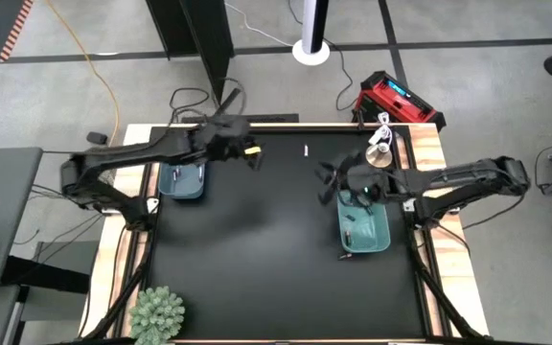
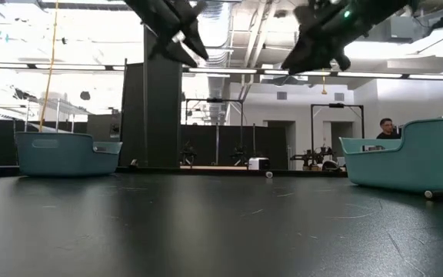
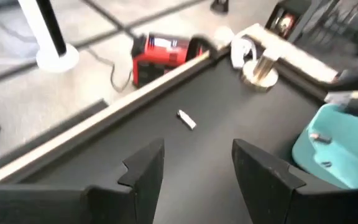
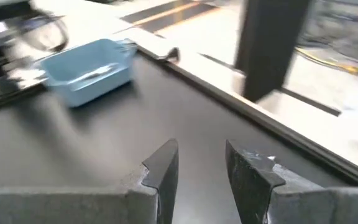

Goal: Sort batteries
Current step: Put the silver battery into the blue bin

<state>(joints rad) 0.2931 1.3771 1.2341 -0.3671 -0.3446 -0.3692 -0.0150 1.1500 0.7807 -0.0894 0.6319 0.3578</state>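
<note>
Your left pincer (image 1: 250, 153) is released, raised beside the left teal bin (image 1: 182, 182). One whitish battery (image 1: 307, 149) lies loose on the bench (image 1: 257, 259) near its far edge. Right pincer (image 1: 327, 182) is released too, empty, at the right teal bin (image 1: 364, 230), which holds batteries

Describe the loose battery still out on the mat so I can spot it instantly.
Start at the black mat and go to its far edge, between the two teal bins. The battery is a tiny whitish sliver lying alone there, outside both bins.
</note>
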